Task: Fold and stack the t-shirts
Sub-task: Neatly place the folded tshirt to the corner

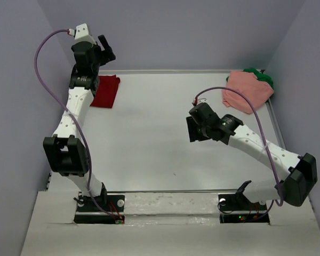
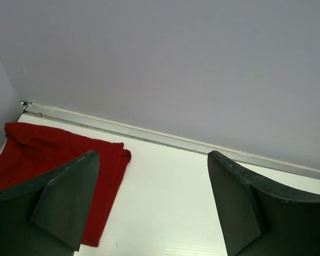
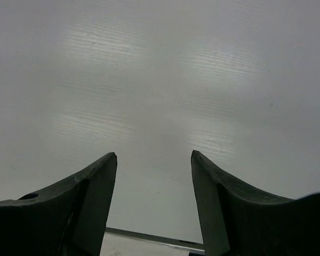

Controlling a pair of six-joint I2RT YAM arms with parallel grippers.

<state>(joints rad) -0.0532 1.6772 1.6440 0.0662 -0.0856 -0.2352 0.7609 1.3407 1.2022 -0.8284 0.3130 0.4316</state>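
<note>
Lying folded flat at ten o'clock, the dark red shirt [image 1: 105,90] sits by the raised left gripper [image 2: 152,162]. Pink shirt [image 1: 247,92] and green shirt [image 1: 264,78] bunch at two o'clock. Right gripper [image 3: 153,156] hangs mid-table. Both have fingers apart.

The dark red folded shirt [image 2: 53,154] is soft matt cloth with small creases. The crumpled salmon pink shirt [image 1: 247,92] and the green shirt [image 1: 265,78] behind it look like soft cloth too. The flat white table top [image 3: 160,80] is smooth, with thin lines and a faint shine — like plastic board. The thin grey strip [image 2: 165,140] along its far edge looks like metal. The black fingers [image 2: 69,202] of the left gripper [image 2: 153,160] are matt hard plastic.
</note>
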